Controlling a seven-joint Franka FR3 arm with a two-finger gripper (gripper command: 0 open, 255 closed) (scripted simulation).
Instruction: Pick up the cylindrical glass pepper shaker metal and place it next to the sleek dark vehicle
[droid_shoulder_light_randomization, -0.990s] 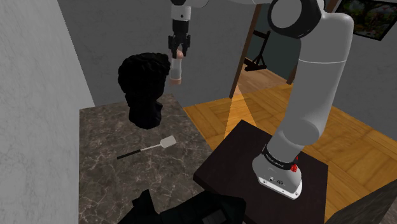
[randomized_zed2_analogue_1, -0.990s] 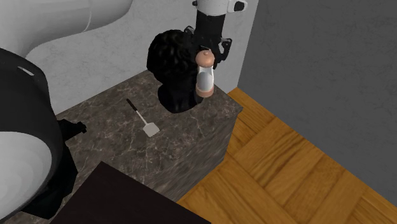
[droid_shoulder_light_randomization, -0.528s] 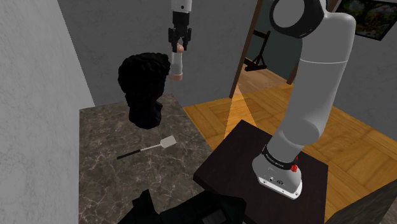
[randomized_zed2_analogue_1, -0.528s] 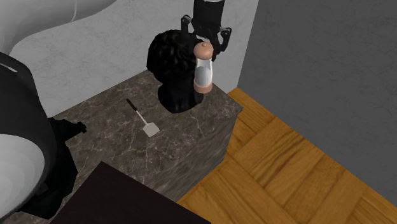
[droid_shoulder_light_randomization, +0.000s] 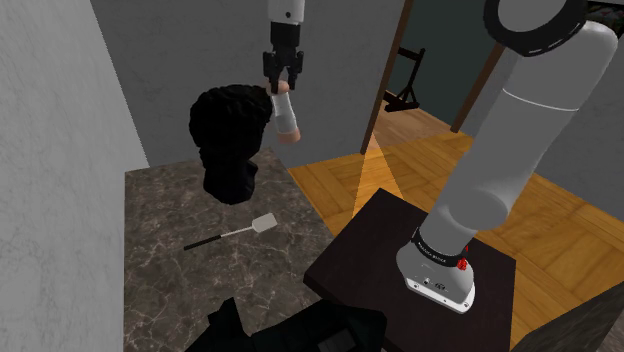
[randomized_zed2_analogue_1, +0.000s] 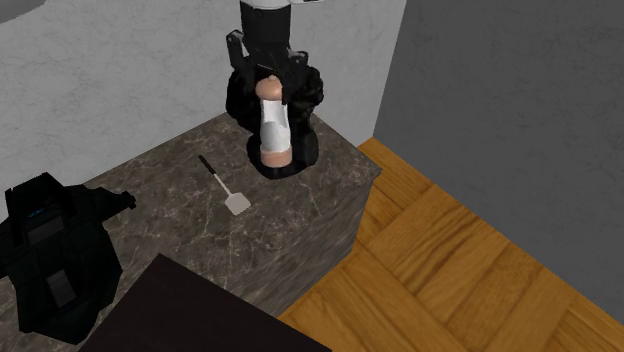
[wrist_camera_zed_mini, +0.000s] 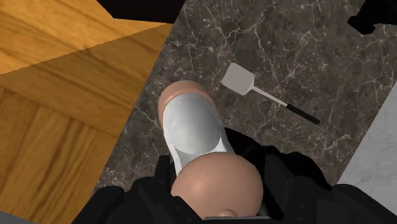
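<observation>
one pepper shaker (droid_shoulder_light_randomization: 285, 115), with a clear body and pinkish-tan ends, hangs in the air under the single black gripper (droid_shoulder_light_randomization: 283, 82). its two fingers are clamped on the shaker's upper end. the shaker leans slightly and touches nothing below. in the wrist view it points down over the edge of the dark marble counter (wrist_camera_zed_mini: 286, 44), beside the wooden floor (wrist_camera_zed_mini: 57, 95). three other things rest on that counter. one bushy black clump (droid_shoulder_light_randomization: 225, 135) stands at the far end, just behind the shaker. one white spatula (randomized_zed2_analogue_1: 224, 185) with a thin dark handle lies flat near the middle. one sleek dark vehicle (randomized_zed2_analogue_1: 55, 250) sits at the near end, well apart from the shaker. the arm rises from one dark stand (droid_shoulder_light_randomization: 350, 250).
</observation>
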